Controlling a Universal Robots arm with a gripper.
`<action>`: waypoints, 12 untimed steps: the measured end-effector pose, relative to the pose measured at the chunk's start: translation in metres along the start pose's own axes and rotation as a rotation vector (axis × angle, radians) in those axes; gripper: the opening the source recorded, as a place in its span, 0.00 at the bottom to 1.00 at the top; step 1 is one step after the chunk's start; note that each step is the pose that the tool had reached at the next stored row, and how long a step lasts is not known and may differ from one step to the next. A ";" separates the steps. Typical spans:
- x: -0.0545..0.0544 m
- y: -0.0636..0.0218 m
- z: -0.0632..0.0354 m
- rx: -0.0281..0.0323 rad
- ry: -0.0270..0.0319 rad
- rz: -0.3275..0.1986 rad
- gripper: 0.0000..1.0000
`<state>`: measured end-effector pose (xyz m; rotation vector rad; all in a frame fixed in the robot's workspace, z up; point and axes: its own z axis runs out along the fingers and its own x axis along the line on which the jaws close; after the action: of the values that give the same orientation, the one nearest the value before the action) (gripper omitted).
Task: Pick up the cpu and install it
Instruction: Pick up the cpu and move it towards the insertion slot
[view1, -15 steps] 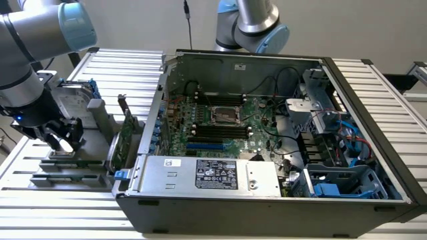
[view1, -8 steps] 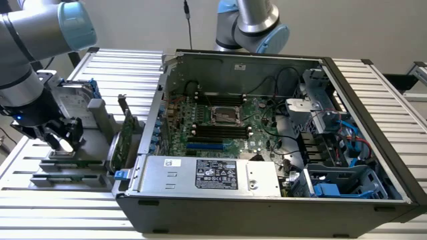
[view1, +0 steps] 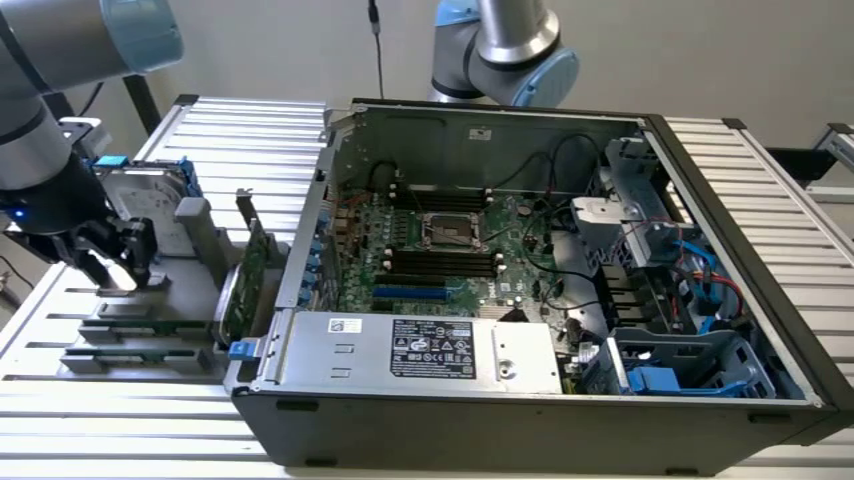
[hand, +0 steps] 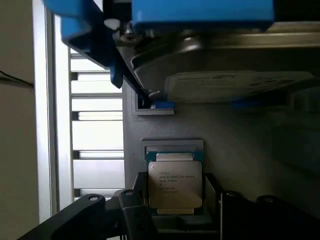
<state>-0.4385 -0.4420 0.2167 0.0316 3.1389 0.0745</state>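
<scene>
My hand (view1: 118, 265) hangs over the gray parts tray (view1: 134, 335) on the bench (view1: 247, 135), at roughly 9 o'clock from the open PC case (view1: 534, 430) in the exterior view. Fingers are apart, one either side of the cpu (hand: 175, 184). It is lifted out of its little pocket, metal lid up, held by the side edges. Clamped already, I reckon. The motherboard socket (view1: 450, 231) looks empty. The hard drive (hand: 235, 82) stands just beside the chip.
</scene>
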 end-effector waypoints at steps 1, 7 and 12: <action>0.000 0.0002 -0.0044 0.0000 -0.0002 0.000 0.55; 0.000 0.0015 -0.0318 -0.0001 -0.0002 0.000 0.55; -0.002 0.0026 -0.0543 0.0000 0.0000 0.000 0.55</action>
<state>-0.4365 -0.4421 0.2710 0.0310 3.1388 0.0745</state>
